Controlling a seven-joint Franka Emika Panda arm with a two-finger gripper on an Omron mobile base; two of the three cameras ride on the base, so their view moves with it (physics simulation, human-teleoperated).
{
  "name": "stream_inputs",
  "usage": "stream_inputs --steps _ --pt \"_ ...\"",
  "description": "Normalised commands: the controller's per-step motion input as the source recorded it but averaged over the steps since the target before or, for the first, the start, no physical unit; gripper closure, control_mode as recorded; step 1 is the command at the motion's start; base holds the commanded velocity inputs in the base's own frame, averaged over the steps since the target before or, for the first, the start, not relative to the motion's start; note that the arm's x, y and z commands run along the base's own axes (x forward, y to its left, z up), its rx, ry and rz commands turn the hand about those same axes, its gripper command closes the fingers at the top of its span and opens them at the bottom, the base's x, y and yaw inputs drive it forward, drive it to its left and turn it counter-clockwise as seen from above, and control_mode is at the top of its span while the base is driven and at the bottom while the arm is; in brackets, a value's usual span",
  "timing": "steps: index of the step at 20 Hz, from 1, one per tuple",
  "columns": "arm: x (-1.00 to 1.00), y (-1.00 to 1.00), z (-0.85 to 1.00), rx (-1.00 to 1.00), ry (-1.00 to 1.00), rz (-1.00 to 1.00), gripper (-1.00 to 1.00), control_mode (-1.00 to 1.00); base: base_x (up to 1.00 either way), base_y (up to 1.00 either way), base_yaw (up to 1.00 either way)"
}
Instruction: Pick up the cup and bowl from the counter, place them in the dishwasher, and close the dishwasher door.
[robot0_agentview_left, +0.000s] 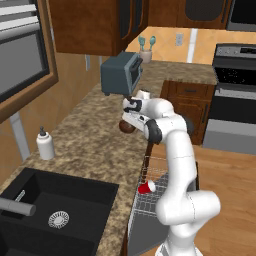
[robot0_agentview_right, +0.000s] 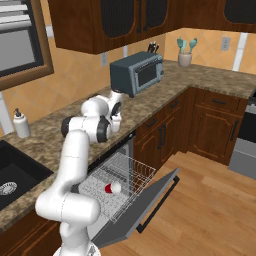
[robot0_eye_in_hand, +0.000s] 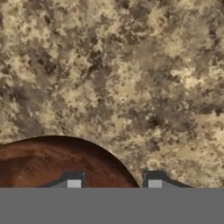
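Hand view: the pincer straddles the bowl's rim on the table, one fingertip inside, one outside, for a rim grip; actual clamping I cannot tell. Cup already lies in the dishwasher rack below.

Glossy white arm, dark joints, rounded segments.

Bright, even light all over, soft and a little blurry pictures, faint dark shadow under the toaster oven, gentle shine on the white arm, speckled counter fuzzy up close, no glare
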Motion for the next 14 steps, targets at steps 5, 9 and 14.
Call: stream_inputs --steps 5,9,14 --pt "-0.91 -0.40 -0.18 0.00 0.00 0.00 1.00 -1.00 0.00 0.00 0.00" --pt "-1.00 -0.73 0.00 0.04 -0.08 0.00 1.00 -1.00 0.00 0.00 0.00" --pt "-1.00 -0.85 -0.06 0.11 -0.13 0.00 1.00 -1.00 0.00 0.00 0.00"
